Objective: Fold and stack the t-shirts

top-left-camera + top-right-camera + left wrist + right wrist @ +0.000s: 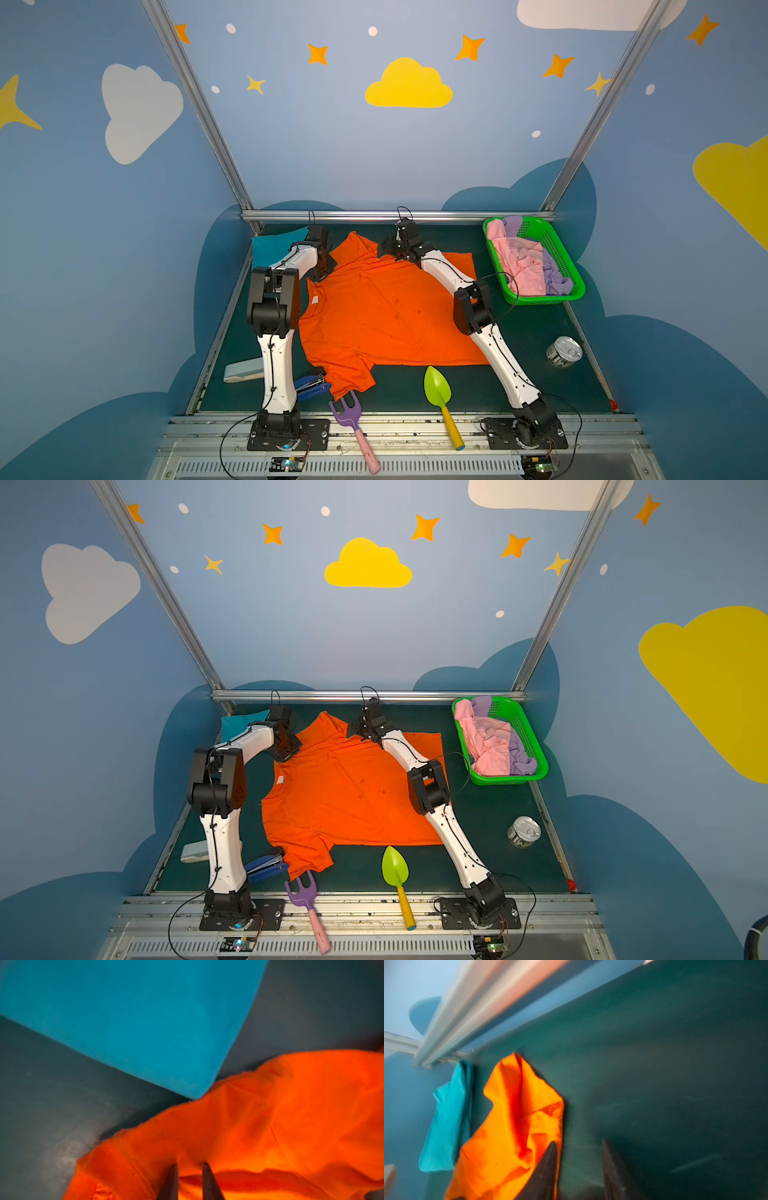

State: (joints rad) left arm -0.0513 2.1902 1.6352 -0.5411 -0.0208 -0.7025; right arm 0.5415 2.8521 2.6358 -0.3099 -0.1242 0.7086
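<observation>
Left tool (190, 1164) is at the rumpled, bright orange t-shirt (270, 1115).

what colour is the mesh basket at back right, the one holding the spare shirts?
Bright green. The basket shows best in both top views.

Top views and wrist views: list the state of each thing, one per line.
orange shirt: spread flat, far sleeve rumpled
teal shirt: folded
pink shirt: crumpled in basket
lilac shirt: crumpled in basket
can: upright, lid on
left gripper: part open, at orange shirt
right gripper: open, empty
</observation>
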